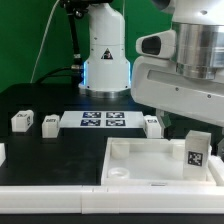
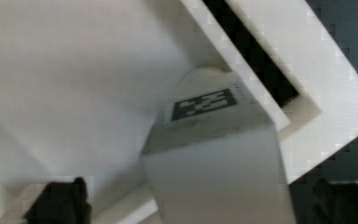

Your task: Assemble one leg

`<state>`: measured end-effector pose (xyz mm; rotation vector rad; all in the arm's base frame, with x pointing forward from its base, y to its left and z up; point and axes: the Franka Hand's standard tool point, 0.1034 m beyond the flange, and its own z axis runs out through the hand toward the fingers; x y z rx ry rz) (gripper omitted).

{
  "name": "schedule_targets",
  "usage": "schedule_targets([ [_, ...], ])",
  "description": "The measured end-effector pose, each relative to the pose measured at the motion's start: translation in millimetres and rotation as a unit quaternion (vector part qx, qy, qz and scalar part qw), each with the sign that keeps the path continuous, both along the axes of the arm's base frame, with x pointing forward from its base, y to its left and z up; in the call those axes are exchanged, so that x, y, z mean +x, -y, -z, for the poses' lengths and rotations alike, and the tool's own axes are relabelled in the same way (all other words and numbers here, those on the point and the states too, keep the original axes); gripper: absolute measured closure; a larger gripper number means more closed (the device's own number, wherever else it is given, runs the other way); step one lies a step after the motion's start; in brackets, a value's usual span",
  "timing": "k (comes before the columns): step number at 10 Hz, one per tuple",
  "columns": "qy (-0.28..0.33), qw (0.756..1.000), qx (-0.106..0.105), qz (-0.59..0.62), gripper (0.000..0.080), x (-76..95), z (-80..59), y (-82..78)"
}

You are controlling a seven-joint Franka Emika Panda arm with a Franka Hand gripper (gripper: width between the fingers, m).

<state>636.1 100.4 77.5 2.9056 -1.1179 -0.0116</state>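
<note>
A white leg (image 1: 196,152) with a black-and-white tag stands upright in the near right corner of the large white tray (image 1: 140,160). My gripper (image 1: 190,122) hangs right above it. In the wrist view the same leg (image 2: 208,130) runs from its tag back between my two dark fingers (image 2: 55,200). My gripper (image 2: 199,203) is open around the leg. A gap shows between one finger and the leg, while the other finger lies close to it. The tray's raised rim (image 2: 265,60) passes behind the leg.
Three more white tagged legs lie on the black table: two at the exterior view's left (image 1: 22,121) (image 1: 50,124), one by the tray's far edge (image 1: 152,124). The marker board (image 1: 103,121) lies between them. The arm's white base (image 1: 104,60) stands behind.
</note>
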Motion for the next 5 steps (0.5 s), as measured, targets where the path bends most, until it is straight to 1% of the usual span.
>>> schedule_targets([
  [2, 0.000, 1.000, 0.000, 0.000, 0.0151, -0.1, 0.3, 0.0],
  [5, -0.001, 1.000, 0.000, 0.000, 0.0150, -0.3, 0.7, 0.1],
])
